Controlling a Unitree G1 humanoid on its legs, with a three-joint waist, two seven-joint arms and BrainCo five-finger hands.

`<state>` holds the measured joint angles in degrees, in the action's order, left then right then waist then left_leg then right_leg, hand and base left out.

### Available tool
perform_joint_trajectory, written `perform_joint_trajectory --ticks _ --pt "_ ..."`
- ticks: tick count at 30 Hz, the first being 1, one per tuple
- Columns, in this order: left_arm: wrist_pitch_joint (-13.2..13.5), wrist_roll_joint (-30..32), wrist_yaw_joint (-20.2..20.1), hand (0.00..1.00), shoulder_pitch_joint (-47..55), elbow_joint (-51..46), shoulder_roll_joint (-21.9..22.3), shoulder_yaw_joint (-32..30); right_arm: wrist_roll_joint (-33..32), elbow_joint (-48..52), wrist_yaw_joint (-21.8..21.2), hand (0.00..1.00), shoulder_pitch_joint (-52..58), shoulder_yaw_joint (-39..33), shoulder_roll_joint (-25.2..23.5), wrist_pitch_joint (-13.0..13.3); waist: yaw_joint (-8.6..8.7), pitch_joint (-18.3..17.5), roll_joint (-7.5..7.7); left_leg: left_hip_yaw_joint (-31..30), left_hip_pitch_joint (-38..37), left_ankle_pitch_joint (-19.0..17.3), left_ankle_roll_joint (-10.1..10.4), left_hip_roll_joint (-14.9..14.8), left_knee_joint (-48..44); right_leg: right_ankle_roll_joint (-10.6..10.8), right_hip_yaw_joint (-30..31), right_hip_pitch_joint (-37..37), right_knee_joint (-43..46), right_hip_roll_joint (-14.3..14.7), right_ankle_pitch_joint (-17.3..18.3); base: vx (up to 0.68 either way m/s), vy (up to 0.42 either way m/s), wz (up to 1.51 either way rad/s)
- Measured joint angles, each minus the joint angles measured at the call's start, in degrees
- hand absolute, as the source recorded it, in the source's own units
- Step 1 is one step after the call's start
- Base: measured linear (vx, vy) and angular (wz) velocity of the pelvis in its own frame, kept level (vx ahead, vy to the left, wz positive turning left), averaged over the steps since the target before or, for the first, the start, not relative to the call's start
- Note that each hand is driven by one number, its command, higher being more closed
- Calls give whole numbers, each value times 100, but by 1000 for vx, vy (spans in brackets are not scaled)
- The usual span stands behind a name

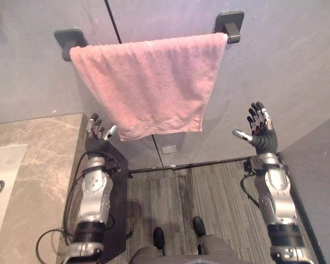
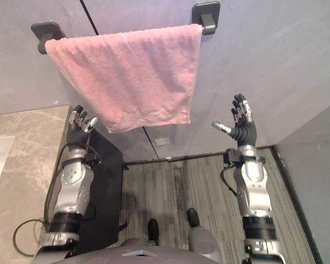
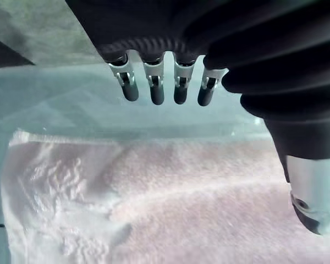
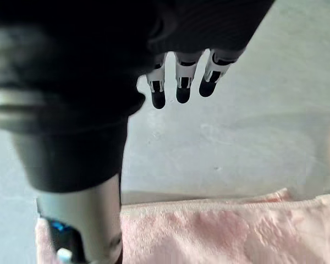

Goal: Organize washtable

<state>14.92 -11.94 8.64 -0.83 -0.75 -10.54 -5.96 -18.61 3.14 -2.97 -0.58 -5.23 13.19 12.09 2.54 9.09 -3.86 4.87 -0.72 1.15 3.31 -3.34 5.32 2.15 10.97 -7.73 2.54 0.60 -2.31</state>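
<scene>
In the left eye view a pink towel (image 1: 148,82) hangs draped between two dark brackets (image 1: 230,25) on the grey wall (image 1: 286,66), its lower hem slanting, with one side hanging lower than the other. The stone counter (image 1: 38,148) and a white basin (image 1: 3,170) lie to the robot's left. The left hand (image 1: 99,136) is raised just beside the towel's lower corner, fingers straight and empty. The right hand (image 1: 261,131) is up too, spread wide and well apart from the cloth.

The right eye view gives the same layout. From the head views I cannot tell whether the left fingertips brush the hem.

The left wrist view shows that hand's fingers (image 3: 154,88) extended in a row and the thumb (image 3: 313,192) held apart, gripping nothing. The towel's looped pile lies beyond them, probably with a gap between.

The right wrist view shows its fingers (image 4: 179,85) straight against the bare wall, with the towel's edge lower down and untouched.

The towel looks like light, soft, limp terry. It should bunch and fold under any pinch, and it offers no stiffness to push against. Pulled from one side only, it would likely slide and drop. The sensible hold is a thumb-and-finger pinch on each lower corner or side hem, with both hands working evenly. The pile should give good friction, so slipping within the grasp seems unlikely.
</scene>
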Motion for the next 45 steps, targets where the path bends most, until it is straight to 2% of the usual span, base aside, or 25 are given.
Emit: perform_joint_trajectory --ticks 3,6,7,9,11,15,20,25,31,37,39,41,45 --pt "198 -22 -373 0 855 -1131 79 164 -53 490 -357 0 730 177 -92 45 -17 -84 -116 -65 22 1 -1 8 1 3 -89 13 -21 -28 2 -2 6 13" --pt "341 -102 -659 0 1385 -1574 112 284 -57 658 -618 0 1103 414 -87 131 -16 -181 -253 -88 25 -7 -9 12 3 9 -122 79 -79 -42 0 -11 8 7" --pt "375 -607 -1029 0 1613 -1801 106 464 -252 703 -846 0 1349 606 -71 129 -17 -259 -333 -118 27 -12 -14 11 4 12 -176 121 -138 -52 2 -13 -3 11" --pt "385 -891 -1257 0 1653 -1848 86 577 -293 798 -981 0 1463 734 -59 125 -17 -284 -371 -134 30 -12 -14 10 4 20 -216 145 -176 -58 -4 -18 -6 8" --pt "384 -1542 -1633 0 1629 -1848 51 743 -469 860 -1206 0 1491 959 28 125 -3 -312 -384 -148 21 -11 -13 -2 2 36 -232 171 -199 -52 -14 -15 -4 2" --pt "380 -2302 -1918 0 1409 -1763 -157 1087 -510 809 -1266 0 1339 1270 317 121 -7 -345 -347 -147 35 -8 -10 1 -36 59 -234 173 -199 -58 -32 0 0 0" --pt "385 -2364 -1873 0 180 -798 -315 1612 -510 109 -1234 0 231 1947 472 94 -14 -389 -286 -119 38 8 0 6 -48 41 -203 172 -214 -62 -97 -5 2 -2" --pt "381 -2262 -1480 0 -1067 490 -253 2012 -509 -929 -1013 0 -758 2608 344 -40 -20 -389 -284 -95 42 31 11 5 -49 21 -150 170 -232 -55 -150 -2 1 -1" --pt "362 -2258 -1000 0 -2141 1534 -96 2195 -706 -1746 -659 0 -1656 2946 51 -131 -73 -373 -261 -55 36 31 12 0 -63 6 -107 166 -231 -44 -162 6 -1 -3" --pt "318 -2259 -786 0 -2871 2097 -103 2296 -1055 -2234 -432 0 -2268 3016 -85 -168 -147 -339 -211 -68 61 32 12 -1 -87 -3 -113 162 -228 -44 -170 0 0 0" --pt "301 -2269 -742 0 -3231 2554 -104 2313 -1227 -2969 -341 0 -2958 2985 -197 -166 -140 -313 -172 -78 141 44 23 2 -110 0 -119 95 -223 -49 -199 -37 5 3" --pt "281 -2269 -679 0 -3513 2607 -105 2342 -1538 -3286 -236 0 -3455 2795 -241 -167 -163 -241 -118 -107 256 102 28 3 -113 1 -136 -16 -223 -50 -246 -52 -4 9" --pt "281 -2370 -536 0 -3818 2608 -106 2363 -1867 -3314 92 0 -3912 2551 -252 -152 -162 -152 -105 -158 325 137 38 1 -92 -3 -188 -67 -223 -53 -257 -17 -4 6"
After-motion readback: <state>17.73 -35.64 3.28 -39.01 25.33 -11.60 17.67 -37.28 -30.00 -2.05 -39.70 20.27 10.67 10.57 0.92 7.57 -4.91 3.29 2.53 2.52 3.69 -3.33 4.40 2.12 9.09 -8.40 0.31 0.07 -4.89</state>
